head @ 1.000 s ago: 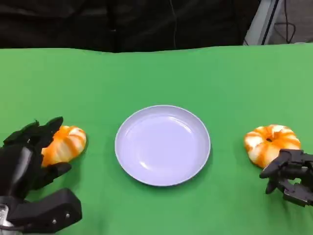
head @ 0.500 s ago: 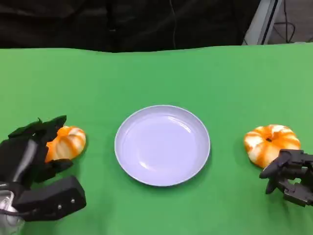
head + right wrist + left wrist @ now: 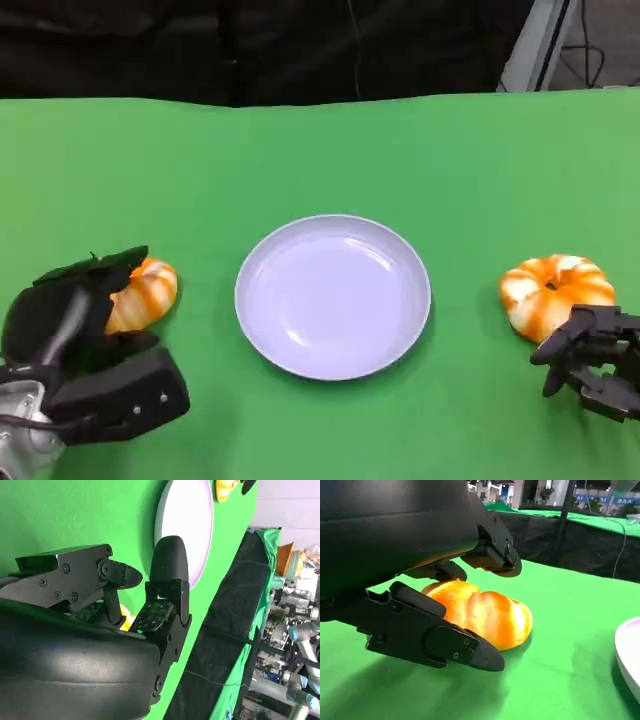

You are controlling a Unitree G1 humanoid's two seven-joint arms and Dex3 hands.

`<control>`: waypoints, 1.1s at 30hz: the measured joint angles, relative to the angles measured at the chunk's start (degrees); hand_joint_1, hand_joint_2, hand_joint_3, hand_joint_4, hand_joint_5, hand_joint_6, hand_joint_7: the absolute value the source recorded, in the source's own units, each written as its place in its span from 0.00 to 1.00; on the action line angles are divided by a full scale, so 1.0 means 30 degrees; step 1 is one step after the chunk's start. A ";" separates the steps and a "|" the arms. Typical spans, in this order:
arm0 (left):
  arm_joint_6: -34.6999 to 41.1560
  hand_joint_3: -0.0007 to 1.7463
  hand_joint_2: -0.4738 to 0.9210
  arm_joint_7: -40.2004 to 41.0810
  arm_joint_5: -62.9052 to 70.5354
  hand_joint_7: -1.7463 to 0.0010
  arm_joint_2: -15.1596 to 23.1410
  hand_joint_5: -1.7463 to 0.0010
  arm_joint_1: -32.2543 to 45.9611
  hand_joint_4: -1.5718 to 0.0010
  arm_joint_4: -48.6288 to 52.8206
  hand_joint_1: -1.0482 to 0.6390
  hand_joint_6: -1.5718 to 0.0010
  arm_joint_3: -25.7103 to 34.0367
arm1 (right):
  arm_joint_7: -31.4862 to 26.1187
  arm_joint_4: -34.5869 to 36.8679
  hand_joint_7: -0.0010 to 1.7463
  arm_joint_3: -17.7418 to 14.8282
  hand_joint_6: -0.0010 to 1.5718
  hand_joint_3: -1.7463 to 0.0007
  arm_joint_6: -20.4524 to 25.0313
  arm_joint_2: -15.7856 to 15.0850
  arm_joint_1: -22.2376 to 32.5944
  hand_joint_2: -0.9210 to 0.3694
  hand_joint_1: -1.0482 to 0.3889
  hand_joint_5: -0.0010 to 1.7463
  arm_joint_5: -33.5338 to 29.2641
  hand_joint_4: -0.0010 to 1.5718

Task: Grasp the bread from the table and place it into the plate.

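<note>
Orange-and-white striped bread [image 3: 148,291] sat right at my left hand [image 3: 75,330], down at the near left of the green counter [image 3: 320,150]. My fingers [image 3: 497,560] were spread over the top of it and the thumb [image 3: 445,645] was along its near side, so I'd call that still open around the loaf, which was resting on the cloth. Over at the near right, my right hand [image 3: 590,360] was hovering just in front of a second bread [image 3: 555,290], a round one with the same orange stripes. That hand's fingers were bent inward with nothing between them, tips close to the loaf, though I couldn't tell if they touched it. Between the two loaves, level with them, was the pale lavender plate [image 3: 333,296], sitting apart from both. Past that, just more green cloth up to the dark backdrop.
</note>
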 measured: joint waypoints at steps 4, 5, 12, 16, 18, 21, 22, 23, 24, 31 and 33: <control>0.0241 0.00 0.97 -0.0508 -0.0168 1.00 -0.0096 1.00 -0.0178 0.72 0.0324 0.34 0.72 -0.0119 | -0.0110 -0.0002 0.50 0.0003 0.61 0.72 -0.0041 0.0005 0.0001 0.01 0.77 0.78 -0.0010 0.55; 0.0307 0.00 0.97 -0.0640 -0.0210 1.00 -0.0137 1.00 -0.0249 0.72 0.0406 0.34 0.72 -0.0128 | -0.0115 -0.0003 0.50 0.0004 0.61 0.72 -0.0041 0.0006 0.0001 0.01 0.77 0.78 -0.0010 0.55; 0.0701 0.00 0.94 -0.1263 -0.0361 1.00 -0.0344 1.00 -0.0602 0.73 0.0629 0.50 0.71 -0.0163 | -0.0125 -0.0005 0.50 0.0003 0.62 0.73 -0.0054 0.0009 0.0001 0.01 0.77 0.79 -0.0007 0.55; 0.0775 0.00 0.95 -0.1487 -0.0380 1.00 -0.0344 1.00 -0.0606 0.74 0.0724 0.52 0.71 -0.0171 | -0.0055 -0.0005 0.50 0.0002 0.62 0.72 -0.0056 0.0020 0.0001 0.01 0.77 0.78 0.0025 0.55; 0.0850 0.01 0.96 -0.1528 -0.0379 1.00 -0.0346 1.00 -0.0615 0.74 0.0750 0.54 0.71 -0.0207 | -0.0069 -0.0005 0.50 0.0003 0.61 0.72 -0.0058 0.0021 0.0001 0.01 0.77 0.78 0.0024 0.55; 0.0915 0.01 0.97 -0.1575 -0.0378 1.00 -0.0352 1.00 -0.0648 0.74 0.0786 0.57 0.71 -0.0282 | -0.0047 -0.0005 0.50 0.0001 0.62 0.72 -0.0058 0.0021 0.0001 0.01 0.77 0.78 0.0027 0.55; 0.0918 0.01 0.97 -0.1598 -0.0379 1.00 -0.0355 1.00 -0.0660 0.74 0.0795 0.58 0.71 -0.0290 | -0.0044 -0.0005 0.50 0.0001 0.62 0.72 -0.0058 0.0021 0.0001 0.01 0.77 0.78 0.0028 0.55; 0.0918 0.01 0.97 -0.1667 -0.0379 1.00 -0.0358 1.00 -0.0673 0.74 0.0803 0.59 0.71 -0.0292 | -0.0049 -0.0005 0.50 0.0001 0.62 0.72 -0.0058 0.0021 0.0001 0.01 0.77 0.79 0.0028 0.55; 0.0918 0.01 0.98 -0.1679 -0.0383 1.00 -0.0358 1.00 -0.0678 0.74 0.0808 0.60 0.71 -0.0292 | -0.0051 -0.0005 0.50 0.0002 0.62 0.72 -0.0058 0.0021 0.0001 0.01 0.77 0.79 0.0028 0.55; 0.1053 0.00 0.98 -0.1685 -0.0384 1.00 -0.0385 0.99 -0.0706 0.71 0.0884 0.56 0.70 -0.0309 | -0.0220 -0.0005 0.50 0.0004 0.61 0.72 -0.0163 0.0021 0.0002 0.02 0.78 0.78 -0.0002 0.55; 0.1163 0.00 0.97 -0.1687 -0.0394 1.00 -0.0438 0.99 -0.0778 0.70 0.0952 0.56 0.70 -0.0308 | -0.0221 -0.0004 0.50 0.0007 0.61 0.72 -0.0175 0.0021 0.0001 0.02 0.78 0.78 -0.0002 0.55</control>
